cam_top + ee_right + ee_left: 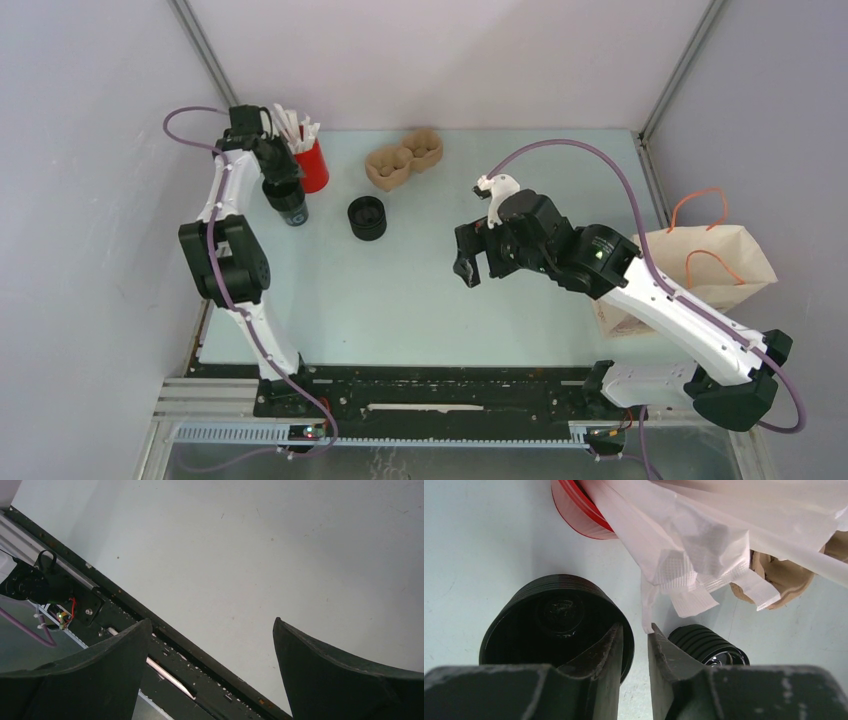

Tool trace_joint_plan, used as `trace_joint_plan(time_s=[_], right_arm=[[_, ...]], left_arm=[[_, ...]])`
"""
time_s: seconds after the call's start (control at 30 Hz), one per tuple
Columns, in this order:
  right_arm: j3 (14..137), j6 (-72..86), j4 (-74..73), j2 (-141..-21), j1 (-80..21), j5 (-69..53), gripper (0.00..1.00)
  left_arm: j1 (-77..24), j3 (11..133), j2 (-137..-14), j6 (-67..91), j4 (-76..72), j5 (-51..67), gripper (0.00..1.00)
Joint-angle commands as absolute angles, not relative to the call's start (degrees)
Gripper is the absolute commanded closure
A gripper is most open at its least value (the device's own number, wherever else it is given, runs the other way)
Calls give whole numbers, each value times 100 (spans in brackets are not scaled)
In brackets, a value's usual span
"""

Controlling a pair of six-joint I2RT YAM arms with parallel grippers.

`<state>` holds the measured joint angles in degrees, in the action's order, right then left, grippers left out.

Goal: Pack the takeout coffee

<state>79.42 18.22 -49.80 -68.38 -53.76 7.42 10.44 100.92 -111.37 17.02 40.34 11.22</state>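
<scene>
The black coffee cup (293, 208) stands at the back left of the table. In the left wrist view the cup (539, 625) shows a ribbed rim and a dark hollow top. My left gripper (280, 178) is right over it. Its jaws (636, 627) stand a narrow gap apart. One finger is over the cup's mouth, the other is outside, and a strip of table shows between the rim and the outer finger. My right gripper (470, 265) hangs wide open and empty over the bare mid table (212, 622). The brown paper bag (705, 265) stands at the right edge.
A red cup (313, 168) of white wrapped sticks (704, 530) stands just behind the coffee cup. A squat black round piece (367, 217) sits to its right, also in the left wrist view (704, 642). A brown pulp cup carrier (403, 160) lies at the back.
</scene>
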Motion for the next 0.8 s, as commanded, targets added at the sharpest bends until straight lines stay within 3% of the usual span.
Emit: trace_joint_plan(time_s=[0.0,0.4,0.77], right_arm=[[7938,1966,-4786,-6837,-5490,821,0],[7938,1976,-4744,-6872,-5542,813,0],[7942,2002,-4736,-6904,-5581,820,0]], left_arm=[[1098,10037,-11180,1739,3909,1258,71],[1134,10026,-11048,1715,3933,1181,89],[1134,9995,-10693,1664,3998,958,94]])
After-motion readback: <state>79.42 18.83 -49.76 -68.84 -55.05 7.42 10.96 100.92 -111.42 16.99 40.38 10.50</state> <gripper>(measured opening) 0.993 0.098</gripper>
